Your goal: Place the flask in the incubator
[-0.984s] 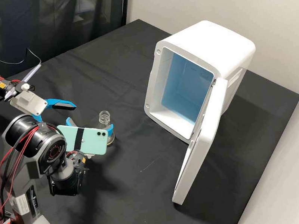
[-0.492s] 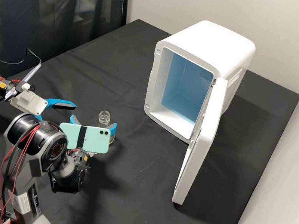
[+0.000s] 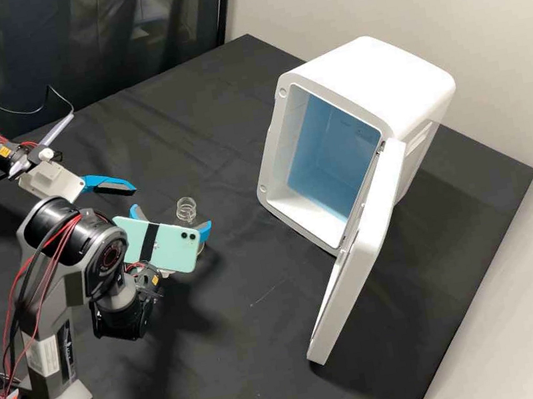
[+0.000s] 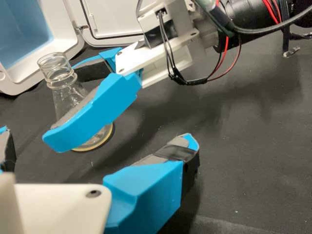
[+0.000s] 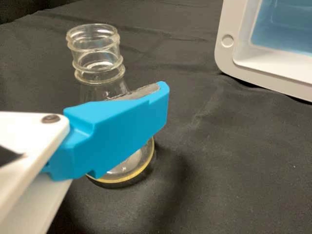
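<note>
A: Black bench (image 3: 215, 133) cloth is lying flat, w/ the white incubator (image 3: 390, 85) sitting on it and its door (image 3: 361, 245) hanging wide open. Where's the flask (image 3: 186, 209) standing?

B: It's standing upright on the cloth, well apart from the incubator and out in front of its open mouth. It isn't inside yet.

A: What's the right gripper (image 3: 172, 220) doing?

B: Its blue fingers (image 5: 117, 126) are sitting spread on either side of the flask body, not clamping afaict. Can't tell whether a pad is touching the glass.

A: And the left gripper (image 3: 105, 194)?

B: It's hanging farther from the incubator than the flask is, w/ its fingers parted and holding nothing.

A: So how's this grasp getting done well?

B: I'm thinking: centre the flask btwn the pads and close on the cone below the neck. Squeeze gently, b/c smooth glass is prob. going to slip. Lift straight up before heading for the incubator, staying clear of the door edge.

A: Counts?

B: I'm counting 1 flask, 1 incubator w/ 1 door, and 2 grippers w/ 2 blue fingers each. There's also 1 teal phone (image 3: 159, 243) strapped at the right wrist.
</note>
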